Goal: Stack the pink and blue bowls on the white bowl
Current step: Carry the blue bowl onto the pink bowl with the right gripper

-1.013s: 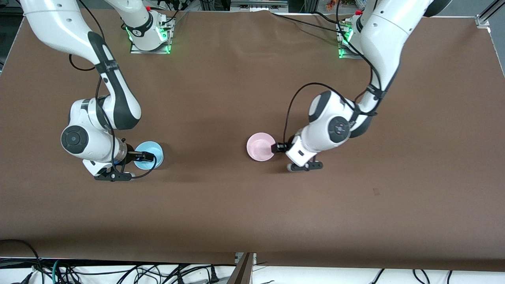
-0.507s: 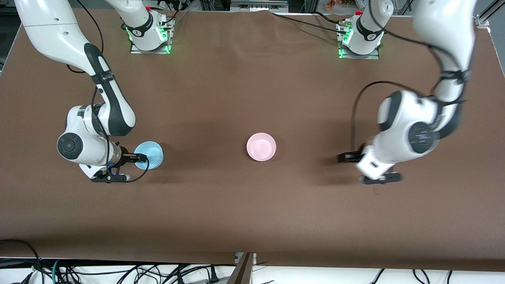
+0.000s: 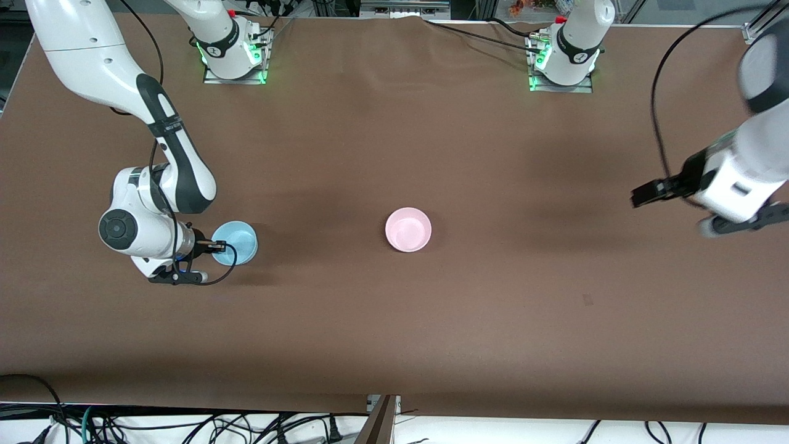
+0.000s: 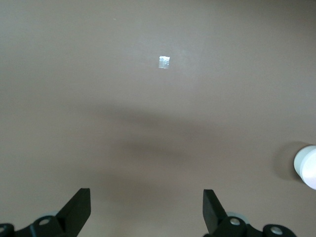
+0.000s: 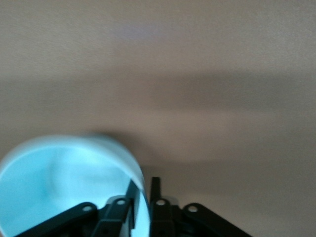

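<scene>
Sky-blue, the blue bowl [image 3: 235, 243] sits on the brown tabletop [image 3: 394, 320] toward the right arm's end, its rim pinched between the closed fingers of the right tool [image 3: 214, 246]. The pink bowl [image 3: 408, 229] stands alone near the middle of the tabletop, well apart from the blue one. The left tool [image 3: 644, 196] hangs over bare tabletop at the left arm's end, fingers spread wide and holding nothing.
</scene>
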Motion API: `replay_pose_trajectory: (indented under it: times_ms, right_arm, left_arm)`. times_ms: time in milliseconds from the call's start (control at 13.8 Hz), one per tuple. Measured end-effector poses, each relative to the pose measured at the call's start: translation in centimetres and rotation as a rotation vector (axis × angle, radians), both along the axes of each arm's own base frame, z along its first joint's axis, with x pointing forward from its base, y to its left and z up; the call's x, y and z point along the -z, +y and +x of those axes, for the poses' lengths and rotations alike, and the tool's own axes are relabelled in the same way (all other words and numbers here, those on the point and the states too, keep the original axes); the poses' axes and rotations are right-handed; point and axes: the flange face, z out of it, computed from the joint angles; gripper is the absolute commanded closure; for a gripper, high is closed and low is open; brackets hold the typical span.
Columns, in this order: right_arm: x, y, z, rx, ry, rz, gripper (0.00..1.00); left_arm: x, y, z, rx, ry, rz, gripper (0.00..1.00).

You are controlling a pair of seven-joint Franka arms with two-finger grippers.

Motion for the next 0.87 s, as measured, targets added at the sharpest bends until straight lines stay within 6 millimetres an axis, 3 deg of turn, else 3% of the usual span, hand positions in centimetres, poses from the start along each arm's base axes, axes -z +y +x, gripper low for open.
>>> replay_pose_trajectory:
  times_ms: [217,362,507,651,868]
  right_arm:
    - [-3.7,3.7,0.7,0.046,-0.012,0.034,1.0]
    - [-6.2,8.9,0.7,0.091,-0.037,0.075,1.0]
    - [-8.4,15.8,-0.1,0.148,-0.051,0.109,1.0]
    - [-10.0,24.2,-2.4,0.187,-0.057,0.127,1.0]
    - [-10.6,37.0,-6.3,0.26,-0.058,0.16,1.0]
  left_arm:
    - [-3.9,1.4,-1.1,0.056,0.01,-0.015,0.0]
    - [-4.3,1.6,-1.4,0.071,0.029,-0.018,0.0]
    - [-3.5,1.7,-1.2,0.073,0.052,-0.02,0.0]
    - [-2.4,2.0,-0.8,0.069,0.072,-0.023,0.0]
    - [-1.8,2.1,-0.5,0.07,0.082,-0.024,0.0]
